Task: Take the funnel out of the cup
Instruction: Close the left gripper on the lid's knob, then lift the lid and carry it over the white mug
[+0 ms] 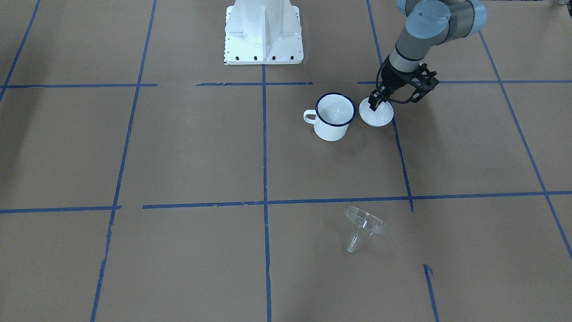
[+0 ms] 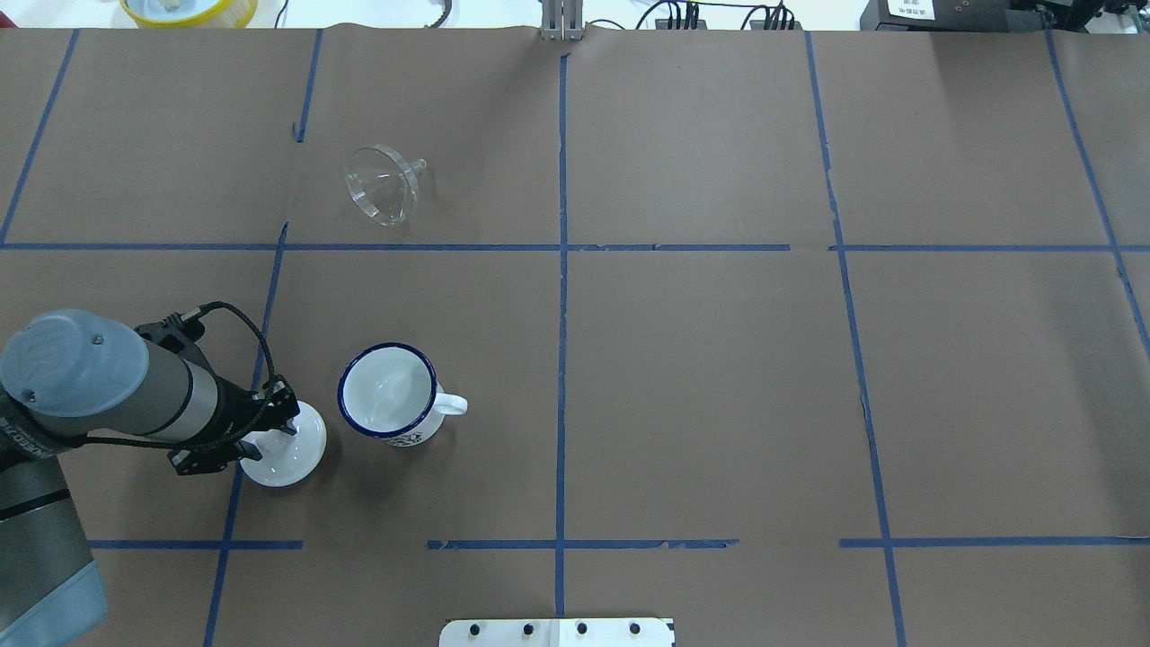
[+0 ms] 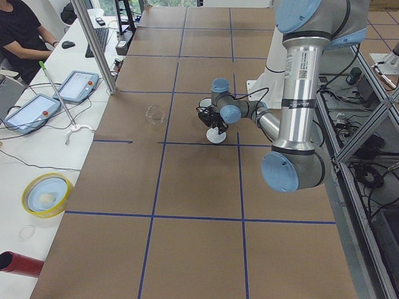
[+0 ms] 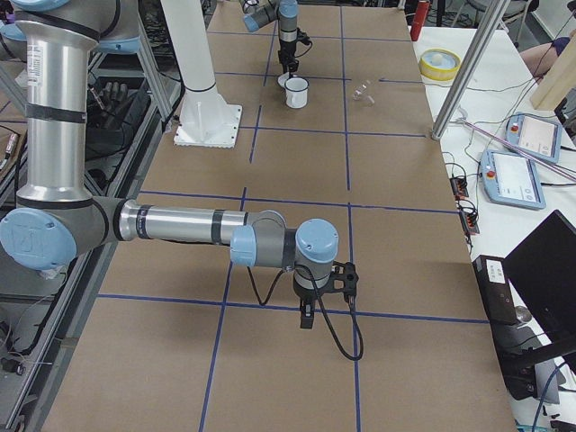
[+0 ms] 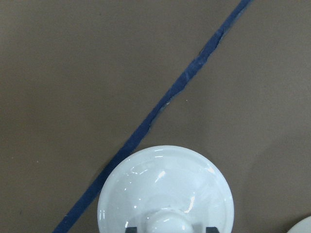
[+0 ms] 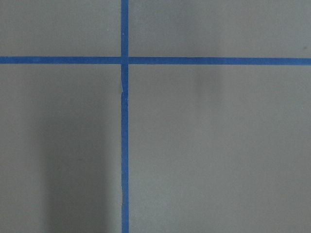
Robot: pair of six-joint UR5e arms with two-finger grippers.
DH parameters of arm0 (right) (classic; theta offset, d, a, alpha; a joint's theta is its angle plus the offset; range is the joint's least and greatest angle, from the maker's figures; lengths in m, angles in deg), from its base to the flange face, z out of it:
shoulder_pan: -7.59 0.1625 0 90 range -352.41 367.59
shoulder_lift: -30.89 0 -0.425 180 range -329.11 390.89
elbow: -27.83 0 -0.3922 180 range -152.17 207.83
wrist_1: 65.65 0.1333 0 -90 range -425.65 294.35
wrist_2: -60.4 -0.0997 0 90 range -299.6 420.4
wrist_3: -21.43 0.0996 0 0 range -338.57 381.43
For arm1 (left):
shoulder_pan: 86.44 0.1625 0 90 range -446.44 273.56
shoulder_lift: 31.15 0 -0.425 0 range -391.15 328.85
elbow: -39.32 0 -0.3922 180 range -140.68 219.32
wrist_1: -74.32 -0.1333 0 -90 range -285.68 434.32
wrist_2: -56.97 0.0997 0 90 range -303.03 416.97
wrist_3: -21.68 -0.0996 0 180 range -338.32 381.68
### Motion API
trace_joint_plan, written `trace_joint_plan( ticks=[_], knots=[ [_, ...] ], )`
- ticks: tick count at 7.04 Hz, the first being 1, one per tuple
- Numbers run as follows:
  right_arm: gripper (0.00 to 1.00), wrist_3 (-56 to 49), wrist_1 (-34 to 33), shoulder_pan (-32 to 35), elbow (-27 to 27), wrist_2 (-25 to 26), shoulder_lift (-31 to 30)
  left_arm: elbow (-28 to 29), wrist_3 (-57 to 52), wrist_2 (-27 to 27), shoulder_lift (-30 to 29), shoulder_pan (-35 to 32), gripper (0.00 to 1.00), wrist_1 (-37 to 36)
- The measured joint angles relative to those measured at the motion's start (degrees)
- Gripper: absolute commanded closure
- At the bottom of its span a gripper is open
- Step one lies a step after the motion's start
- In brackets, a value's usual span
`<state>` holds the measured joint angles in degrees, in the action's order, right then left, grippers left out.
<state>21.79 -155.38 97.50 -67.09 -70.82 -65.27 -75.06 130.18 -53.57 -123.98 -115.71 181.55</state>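
The clear funnel (image 1: pixel 364 226) lies on its side on the brown table, far from the cup; it also shows in the overhead view (image 2: pixel 382 184). The cup (image 1: pixel 335 117) is a white mug with a dark blue rim; it stands upright and empty (image 2: pixel 388 395). Right beside it a white domed lid (image 1: pixel 379 117) rests on the table. My left gripper (image 1: pixel 373 103) is over the lid, its fingers closing around the lid's knob (image 5: pixel 167 222). My right gripper (image 4: pixel 306 317) hangs low over bare table far from these things; it is open.
The white robot base (image 1: pixel 263 33) stands behind the cup. Blue tape lines (image 1: pixel 264 147) divide the table into squares. A yellow bowl (image 2: pixel 189 9) sits past the far edge. Tablets (image 3: pixel 28 112) and a person are on the side bench.
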Motion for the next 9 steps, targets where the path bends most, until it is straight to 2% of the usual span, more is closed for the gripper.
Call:
trace_joint_plan(
  ticks=[3,4,6,7,9],
  knots=[
    [0.00,0.0,0.0,0.0,0.0,0.0,0.0,-0.4,-0.1,0.5,0.1,-0.7,1.00,-0.5],
    [0.00,0.0,0.0,0.0,0.0,0.0,0.0,-2.2,-0.1,0.7,0.0,-2.1,1.00,-2.4],
    [0.00,0.0,0.0,0.0,0.0,0.0,0.0,-9.5,-0.2,0.8,-2.0,-6.0,1.00,-13.0],
    [0.00,0.0,0.0,0.0,0.0,0.0,0.0,-11.9,-0.3,0.9,-5.9,-7.6,1.00,-20.0],
    [0.00,0.0,0.0,0.0,0.0,0.0,0.0,-11.1,-0.1,0.8,-16.8,-8.7,1.00,-31.4]
  ],
)
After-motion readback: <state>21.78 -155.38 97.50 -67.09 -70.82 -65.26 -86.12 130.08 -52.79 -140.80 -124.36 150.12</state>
